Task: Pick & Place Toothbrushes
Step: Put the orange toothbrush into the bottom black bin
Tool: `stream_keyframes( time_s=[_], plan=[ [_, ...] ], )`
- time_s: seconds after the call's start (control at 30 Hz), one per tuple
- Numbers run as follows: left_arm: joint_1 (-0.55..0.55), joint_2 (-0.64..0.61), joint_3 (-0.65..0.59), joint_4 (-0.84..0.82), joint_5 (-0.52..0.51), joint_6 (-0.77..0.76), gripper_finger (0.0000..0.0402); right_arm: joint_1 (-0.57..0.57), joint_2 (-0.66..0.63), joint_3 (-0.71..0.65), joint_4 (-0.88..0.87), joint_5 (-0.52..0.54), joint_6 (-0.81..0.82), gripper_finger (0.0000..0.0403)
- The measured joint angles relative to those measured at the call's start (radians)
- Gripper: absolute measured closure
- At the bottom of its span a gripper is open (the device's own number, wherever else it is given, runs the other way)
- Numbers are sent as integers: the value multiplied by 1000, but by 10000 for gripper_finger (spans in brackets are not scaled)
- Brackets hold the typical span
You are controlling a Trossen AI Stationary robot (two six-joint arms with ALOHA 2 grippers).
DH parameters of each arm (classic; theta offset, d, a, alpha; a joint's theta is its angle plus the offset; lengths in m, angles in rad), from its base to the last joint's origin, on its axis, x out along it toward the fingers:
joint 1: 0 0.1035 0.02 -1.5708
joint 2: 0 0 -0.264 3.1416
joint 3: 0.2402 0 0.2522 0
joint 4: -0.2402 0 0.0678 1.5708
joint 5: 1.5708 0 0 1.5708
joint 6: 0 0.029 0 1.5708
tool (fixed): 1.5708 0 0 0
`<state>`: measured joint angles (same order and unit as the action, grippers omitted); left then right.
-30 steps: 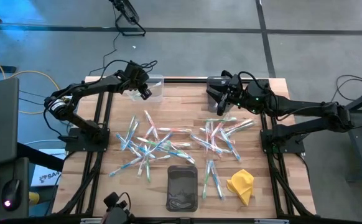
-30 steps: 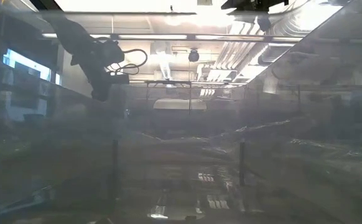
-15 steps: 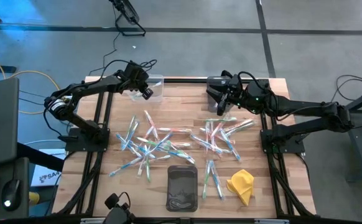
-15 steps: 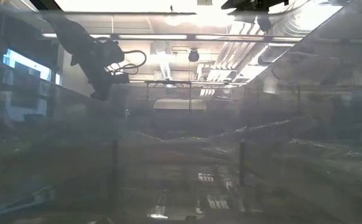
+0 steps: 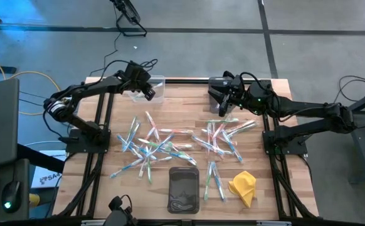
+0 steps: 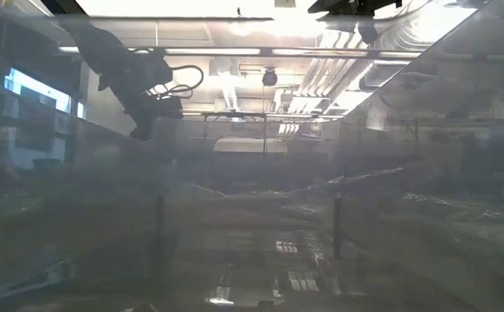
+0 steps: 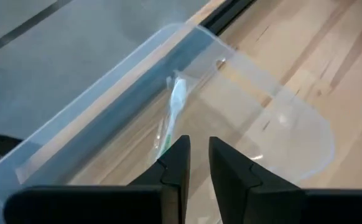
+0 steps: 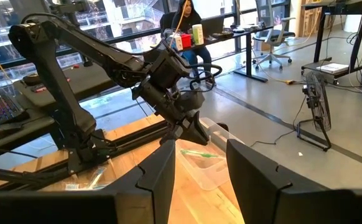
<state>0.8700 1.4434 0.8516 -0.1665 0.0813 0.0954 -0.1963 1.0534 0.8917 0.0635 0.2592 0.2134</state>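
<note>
Over the clear plastic bin (image 5: 152, 88) your left gripper (image 7: 198, 163) is hovering nearly closed and empty, a green-and-white toothbrush (image 7: 173, 112) lying inside; your right gripper (image 8: 201, 167) is waiting half-open, empty

The table (image 5: 258, 135) is pale, planked wood with visible grain and a smooth, faintly satin finish. The clear bin (image 7: 280, 112) under the left arm is glossy transparent plastic, its rim catching soft highlights; a white-and-green toothbrush (image 7: 176, 102) lying in it looks like smooth plastic. The toothbrushes (image 5: 163, 143) scattered on the boards are thin, shiny white plastic with coloured accents. The dark tray (image 5: 184, 189) near the front edge looks like smoked glossy plastic with reflections. The yellow cloth (image 5: 243, 186) is soft, matt and crumpled. The left gripper (image 7: 196, 177) has matt black fingers; the right gripper (image 8: 199, 168) has the same dull black finish. The frame rails (image 5: 273, 169) look like black matt metal.
</note>
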Motion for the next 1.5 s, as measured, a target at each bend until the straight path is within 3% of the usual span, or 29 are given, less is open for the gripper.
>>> stream_keyframes(
  time_s=[0.4,0.6,1.0,1.5],
  plan=[
    [0,-173,0,-33,24,-28,348,0,0,0,0,0,0,267],
    [-8,-277,0,-47,102,-53,348,0,0,0,0,0,0,267],
    [-183,-391,0,-46,115,-66,348,0,0,0,0,0,0,267],
    [-400,-401,0,-45,106,-84,348,0,0,0,0,0,0,267]
  ],
)
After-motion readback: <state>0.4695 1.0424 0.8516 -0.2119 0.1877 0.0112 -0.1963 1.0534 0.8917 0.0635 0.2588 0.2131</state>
